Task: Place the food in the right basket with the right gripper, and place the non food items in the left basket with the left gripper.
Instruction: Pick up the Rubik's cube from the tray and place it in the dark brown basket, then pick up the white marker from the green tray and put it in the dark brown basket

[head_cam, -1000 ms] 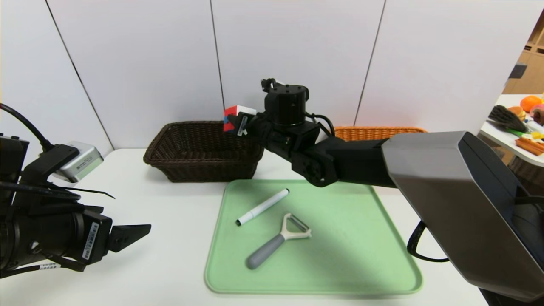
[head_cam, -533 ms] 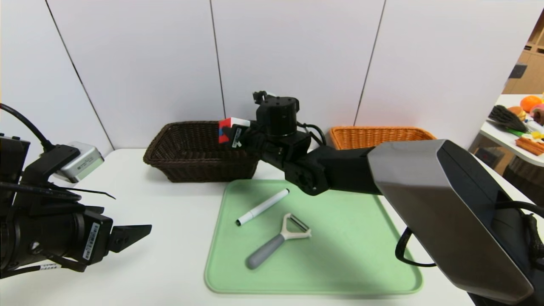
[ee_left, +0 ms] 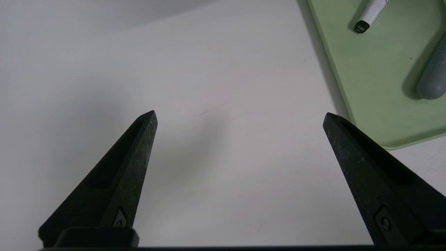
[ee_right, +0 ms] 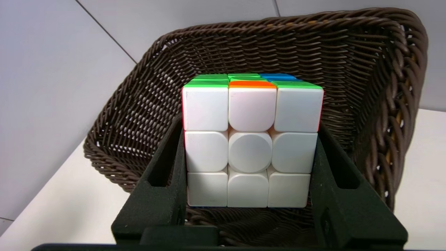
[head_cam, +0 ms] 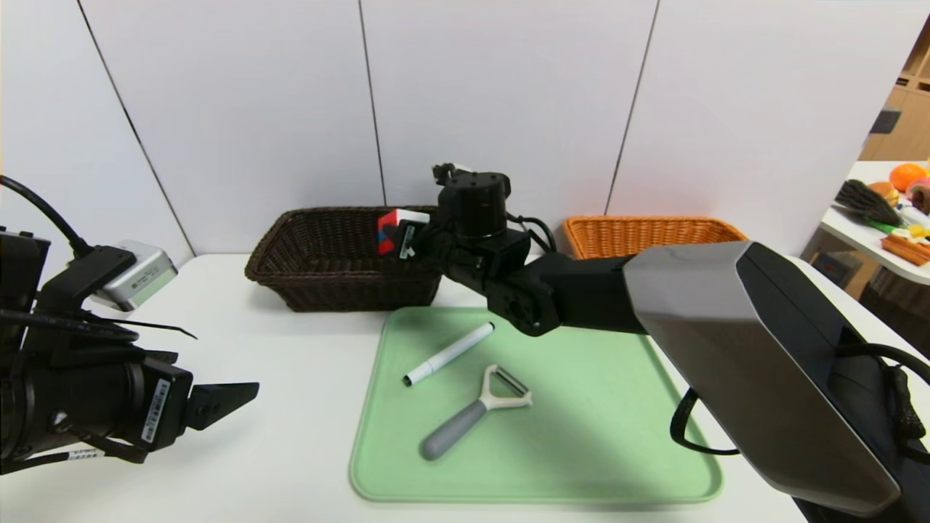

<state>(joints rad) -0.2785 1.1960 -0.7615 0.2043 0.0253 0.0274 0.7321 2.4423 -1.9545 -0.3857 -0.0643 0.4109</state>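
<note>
Puzzle cube point(ee_right: 251, 146): white face, green, blue, orange, red stickers

Tabletop Test Bay in What Looks Like a Robotics Lab

This reads as a robotics lab or demonstration room, with a table laid out as a sorting station. Black robot arms carrying exposed cables and barcode labels reach over a plain white worktop point(head_cam: 290, 457). Smooth pale panels point(head_cam: 494, 87), divided by thin dark seams, stand behind its back edge like a partition. A green tray point(head_cam: 596, 436) and two wicker baskets, one dark brown point(head_cam: 349, 287), one orange point(head_cam: 647, 232), furnish the station. Past the worktop's right side, a second table point(head_cam: 864, 232) holds mixed food-like items, with wooden shelving point(head_cam: 917, 94) beyond, though that corner is too small to read surely.
</note>
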